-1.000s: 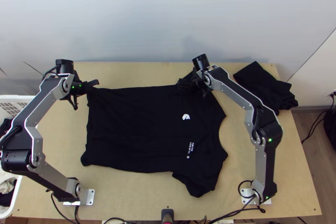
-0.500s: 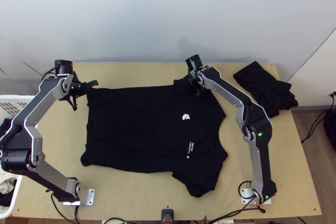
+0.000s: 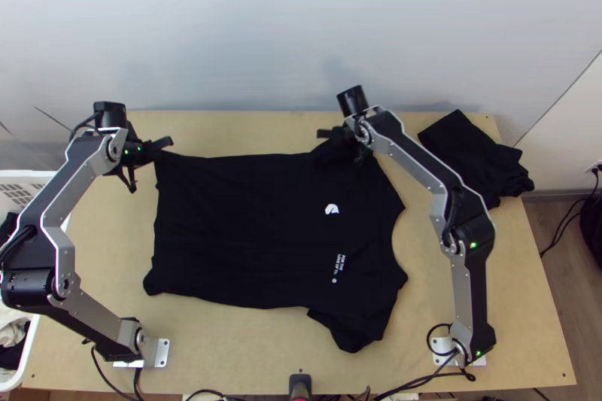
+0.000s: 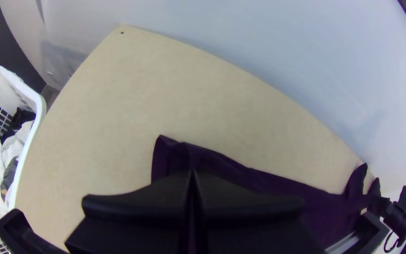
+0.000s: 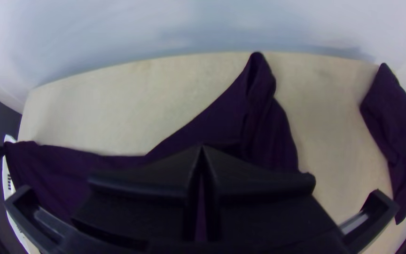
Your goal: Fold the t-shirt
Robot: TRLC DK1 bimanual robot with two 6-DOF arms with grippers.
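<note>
L gripper (image 4: 193,171) shut on t-shirt (image 3: 256,228) far hem corner, R gripper (image 5: 202,146) shut nr far sleeve; bulk nearside, long axis L-R.

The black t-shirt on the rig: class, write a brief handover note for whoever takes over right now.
Left gripper: fingers closed on the shirt's far hem corner.
Right gripper: fingers closed on the cloth by the far sleeve.
Job's piece: the black cotton-looking t-shirt with small white prints lies spread, prints up, on the light wooden table, collar toward the right arm's side.
Nearby: a bunched black cloth at the table's far right.
Done: shirt laid out fairly flat.
Left: every main fold; probably far side over first.
</note>
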